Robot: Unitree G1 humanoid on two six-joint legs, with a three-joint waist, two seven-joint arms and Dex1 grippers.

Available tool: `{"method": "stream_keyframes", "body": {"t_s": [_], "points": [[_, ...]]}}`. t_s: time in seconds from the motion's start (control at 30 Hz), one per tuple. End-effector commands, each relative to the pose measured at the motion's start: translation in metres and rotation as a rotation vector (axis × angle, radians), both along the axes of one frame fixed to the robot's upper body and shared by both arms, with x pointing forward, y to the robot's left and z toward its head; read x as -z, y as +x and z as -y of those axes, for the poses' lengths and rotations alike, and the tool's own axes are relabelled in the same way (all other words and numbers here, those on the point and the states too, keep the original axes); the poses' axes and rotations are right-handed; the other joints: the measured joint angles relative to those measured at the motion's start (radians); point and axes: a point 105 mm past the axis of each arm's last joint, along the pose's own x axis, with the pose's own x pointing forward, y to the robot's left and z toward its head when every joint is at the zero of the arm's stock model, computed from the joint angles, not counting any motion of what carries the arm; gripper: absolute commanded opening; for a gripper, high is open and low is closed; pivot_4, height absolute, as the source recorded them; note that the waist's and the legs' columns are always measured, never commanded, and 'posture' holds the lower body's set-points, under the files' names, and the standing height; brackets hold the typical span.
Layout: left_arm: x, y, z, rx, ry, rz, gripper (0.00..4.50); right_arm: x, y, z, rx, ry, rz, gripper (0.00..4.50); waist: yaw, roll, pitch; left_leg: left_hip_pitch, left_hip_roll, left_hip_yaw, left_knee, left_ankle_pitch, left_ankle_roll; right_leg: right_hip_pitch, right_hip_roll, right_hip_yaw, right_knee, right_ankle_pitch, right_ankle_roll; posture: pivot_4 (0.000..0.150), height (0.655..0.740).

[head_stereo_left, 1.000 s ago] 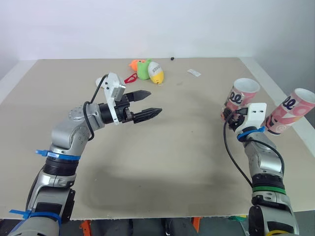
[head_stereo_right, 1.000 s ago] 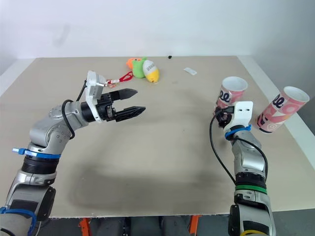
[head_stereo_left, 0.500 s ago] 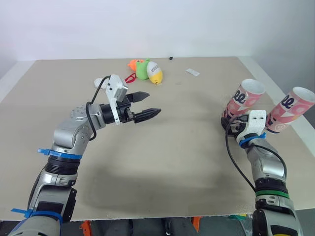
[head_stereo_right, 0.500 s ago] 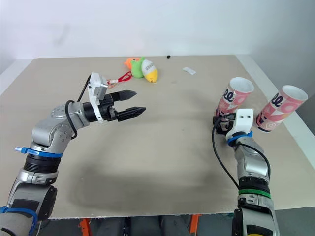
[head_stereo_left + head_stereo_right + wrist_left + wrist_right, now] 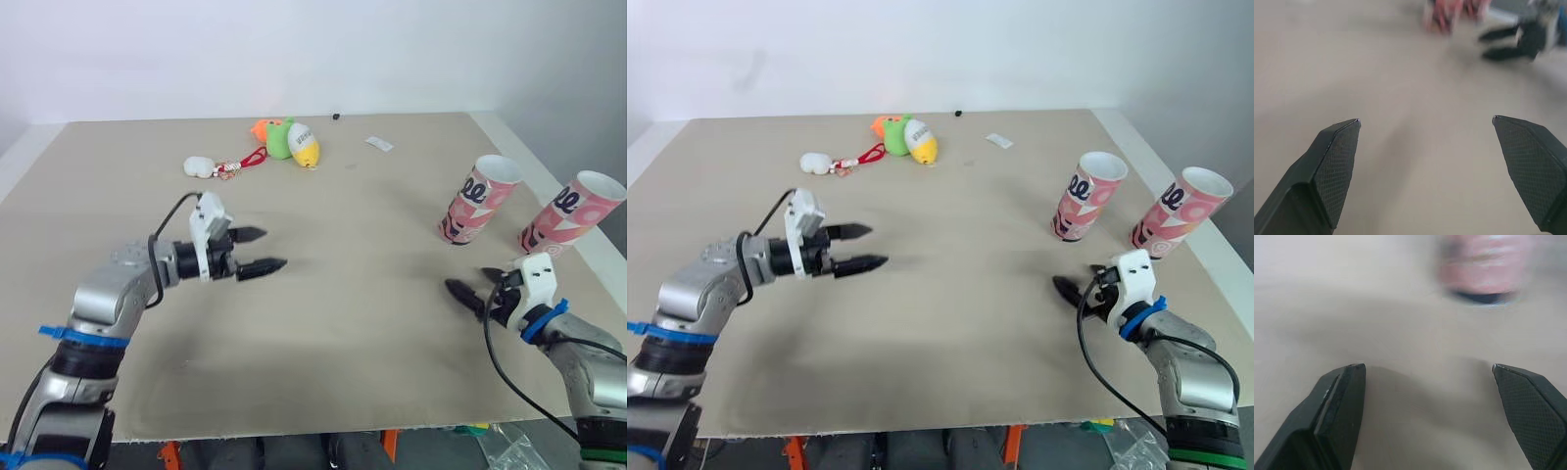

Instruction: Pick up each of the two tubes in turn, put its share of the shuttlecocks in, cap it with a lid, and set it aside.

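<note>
**Q:** Panel A, nearest the camera: how are my arms posed?

**A:** My right arm lies low at the near right corner of the table (image 5: 323, 333). Its forearm is roughly level, and the right gripper (image 5: 468, 284) points toward the table's middle. My left arm comes in from the near left with the elbow bent. The left gripper (image 5: 272, 249) points across toward the right side.

**Q:** And the claws?

**A:** Both are spread wide. Each wrist view shows bare tabletop between the fingers, with nothing pinched or touched.

**Q:** Panel B: where are the tubes?

**A:** The first tube (image 5: 478, 201) is just beyond the right gripper and apart from it. The second tube (image 5: 570, 213) is near the table's right edge, and the two do not touch. Both stand on end, long axis rising, open mouth uppermost.

**Q:** Farthest?

**A:** A coloured cluster (image 5: 289, 140) of orange, green and yellow, a white item (image 5: 199, 166) on a red cord (image 5: 257, 157), and a white slip (image 5: 380, 144).
</note>
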Motion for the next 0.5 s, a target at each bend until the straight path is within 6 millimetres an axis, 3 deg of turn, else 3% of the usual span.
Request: {"method": "stream_keyframes", "body": {"t_s": [0.03, 0.13, 0.23, 0.37, 0.5], "points": [[0.002, -0.014, -0.021, -0.086, 0.002, 0.095, 4.50, -0.018, -0.023, -0.066, -0.367, 0.082, -0.012, 4.43, -0.001, 0.000, 0.000, 0.001, 0.001, 0.000, 0.000, 0.000, 0.000, 0.001, 0.000, 0.000, 0.000, 0.000, 0.000, 0.150, 0.7323], [0.019, -0.018, -0.045, -0.223, 0.024, 0.132, 4.50, -0.021, -0.027, -0.104, -0.525, 0.109, -0.012, 4.43, 0.000, -0.002, 0.001, 0.003, 0.002, 0.001, 0.000, 0.000, 0.000, 0.002, 0.000, 0.000, 0.000, 0.001, -0.001, 0.150, 0.7323], [0.039, -0.020, -0.063, -0.322, 0.081, 0.116, 4.50, -0.021, -0.018, -0.134, -0.616, 0.124, 0.001, 4.43, 0.002, -0.005, 0.003, 0.004, 0.002, 0.002, 0.001, 0.002, 0.001, 0.002, 0.000, 0.000, 0.000, 0.001, -0.005, 0.150, 0.7323], [0.044, -0.028, -0.064, -0.344, 0.062, 0.133, 4.50, -0.019, -0.006, -0.156, -0.675, 0.124, 0.015, 4.43, 0.009, -0.006, 0.003, 0.004, 0.001, 0.003, 0.001, 0.004, -0.001, 0.002, -0.001, 0.000, 0.000, 0.002, -0.005, 0.150, 0.7323], [0.036, -0.023, -0.064, -0.396, -0.001, 0.175, 4.50, -0.016, 0.000, -0.163, -0.687, 0.117, 0.020, 4.43, 0.010, -0.007, 0.002, -0.001, 0.000, 0.003, 0.001, 0.004, -0.001, 0.000, -0.002, 0.000, -0.002, 0.002, -0.002, 0.150, 0.7323]]}}
